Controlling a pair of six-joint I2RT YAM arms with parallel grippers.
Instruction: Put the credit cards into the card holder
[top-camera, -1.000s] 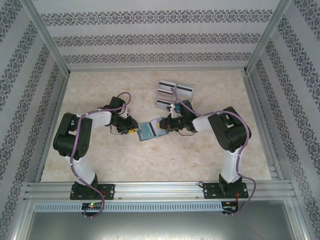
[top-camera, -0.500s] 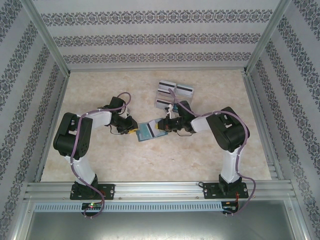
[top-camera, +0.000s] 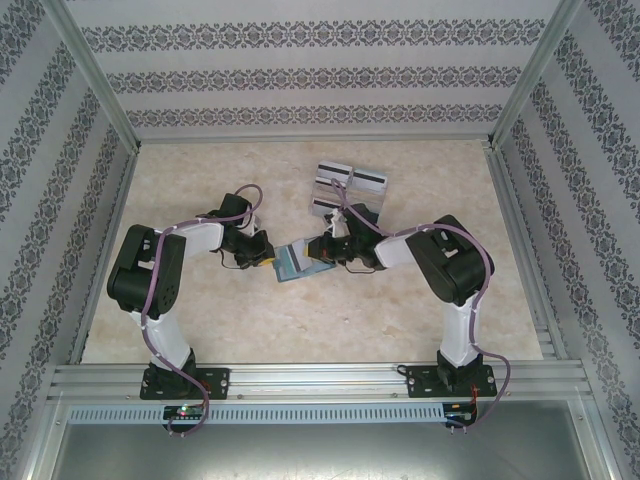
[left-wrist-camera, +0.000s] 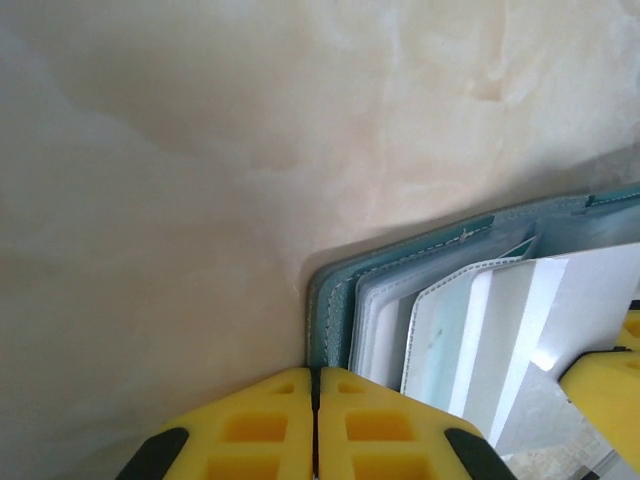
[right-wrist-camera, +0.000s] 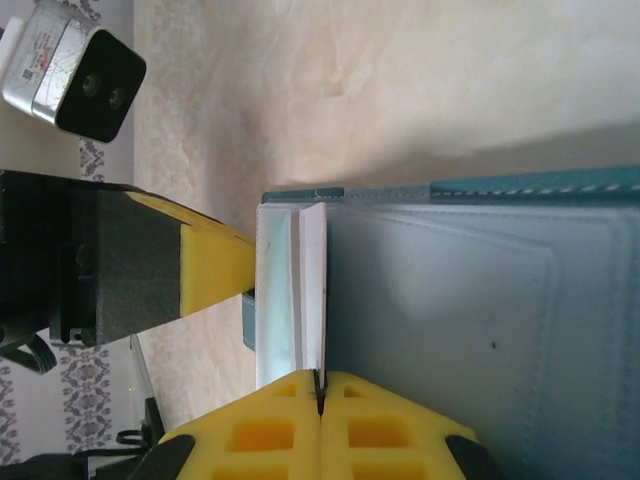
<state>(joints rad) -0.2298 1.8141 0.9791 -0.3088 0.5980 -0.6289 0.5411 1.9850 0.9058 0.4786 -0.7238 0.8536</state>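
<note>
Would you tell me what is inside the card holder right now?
Inside the card holder are pale plastic sleeves and a white card partly between them, pinched by the right gripper. Anything deeper in the sleeves is covered.

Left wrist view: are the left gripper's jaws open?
No, the left gripper's two yellow fingers meet flush along their inner faces.

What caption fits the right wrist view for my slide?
Right end effector shut on a white card at the open card holder.
</note>
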